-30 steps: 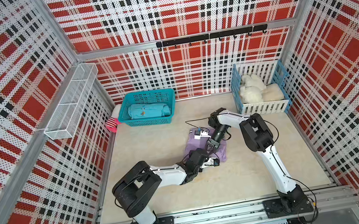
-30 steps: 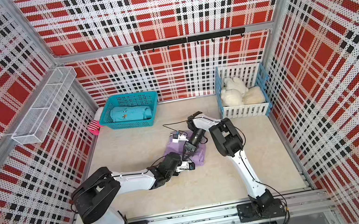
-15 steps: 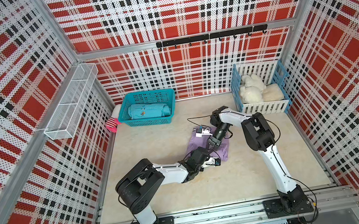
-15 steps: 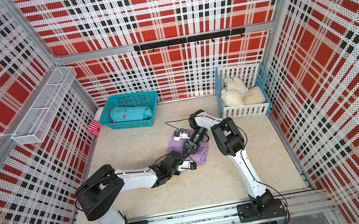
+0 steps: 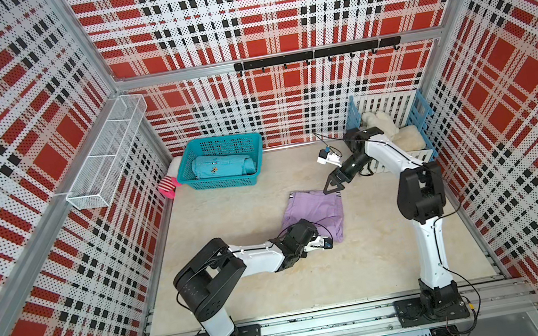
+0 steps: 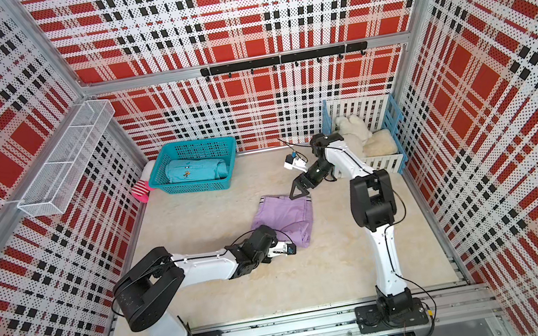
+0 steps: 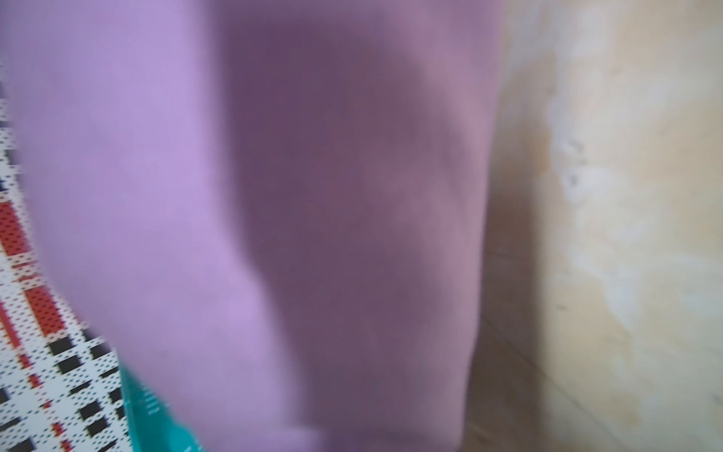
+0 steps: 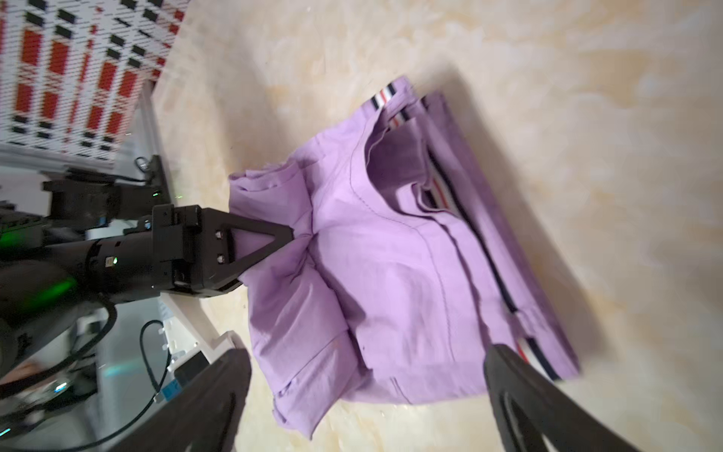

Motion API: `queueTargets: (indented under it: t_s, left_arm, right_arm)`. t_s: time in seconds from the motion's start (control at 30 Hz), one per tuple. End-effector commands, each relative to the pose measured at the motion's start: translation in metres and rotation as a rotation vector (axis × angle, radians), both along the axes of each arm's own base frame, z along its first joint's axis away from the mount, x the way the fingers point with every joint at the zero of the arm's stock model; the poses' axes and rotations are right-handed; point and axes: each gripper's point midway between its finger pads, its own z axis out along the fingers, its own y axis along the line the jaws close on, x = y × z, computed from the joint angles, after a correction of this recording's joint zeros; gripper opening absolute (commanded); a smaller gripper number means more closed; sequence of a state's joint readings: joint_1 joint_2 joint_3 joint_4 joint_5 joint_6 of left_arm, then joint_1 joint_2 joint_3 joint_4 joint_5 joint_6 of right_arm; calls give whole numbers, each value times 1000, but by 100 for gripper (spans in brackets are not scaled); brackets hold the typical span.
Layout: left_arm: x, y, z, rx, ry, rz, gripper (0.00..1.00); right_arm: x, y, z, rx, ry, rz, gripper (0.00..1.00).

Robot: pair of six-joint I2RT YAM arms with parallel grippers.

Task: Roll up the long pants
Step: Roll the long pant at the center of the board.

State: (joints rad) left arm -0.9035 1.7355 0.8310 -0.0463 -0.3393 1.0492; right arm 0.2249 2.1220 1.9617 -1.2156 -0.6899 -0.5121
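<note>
Folded long pants, right fingers — seemingly spread

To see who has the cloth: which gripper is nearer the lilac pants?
Left. The left gripper is shut on a fold of the long pants; the right gripper hangs open above their waistband end, apart.

Left end effector sits low, jaws pinched together; right end effector hovers raised, jaws wide.

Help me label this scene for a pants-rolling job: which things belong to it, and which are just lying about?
Job: long pants, left gripper pinching them, right gripper open, holding nothing.
Lying about: teal basket holding a rolled teal garment, striped sock, slatted crate of plush toys, wire shelf, hook rail.
</note>
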Motion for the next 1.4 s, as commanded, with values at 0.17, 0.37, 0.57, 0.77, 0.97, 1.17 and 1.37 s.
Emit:
queueTargets:
  t_s: [0.17, 0.37, 0.57, 0.77, 0.97, 1.17, 1.37]
  left_arm:
    - [-105, 43, -19, 281, 711, 63, 0]
    - [-148, 42, -12, 349, 989, 143, 4]
    - [-147, 46, -18, 359, 992, 181, 6]
    - [-146, 65, -25, 300, 1075, 295, 7]
    - [-120, 82, -30, 194, 1117, 447, 9]
    - [-114, 93, -38, 209, 1112, 495, 9]
    - [-125, 84, -64, 393, 1008, 447, 10]
  right_arm:
    - [-61, 12, 173, -349, -1201, -300, 100]
    - [-177, -1, 226, 49, -1412, -257, 100]
    - [-196, -48, 232, -14, -1383, -395, 100]
    - [-216, -41, 227, -29, -1345, -205, 100]
    - [-221, 7, 141, -189, -1074, 140, 98]
    - [-238, 46, 85, -295, -1054, 365, 82]
    - [-249, 56, 44, -377, -981, 496, 73]
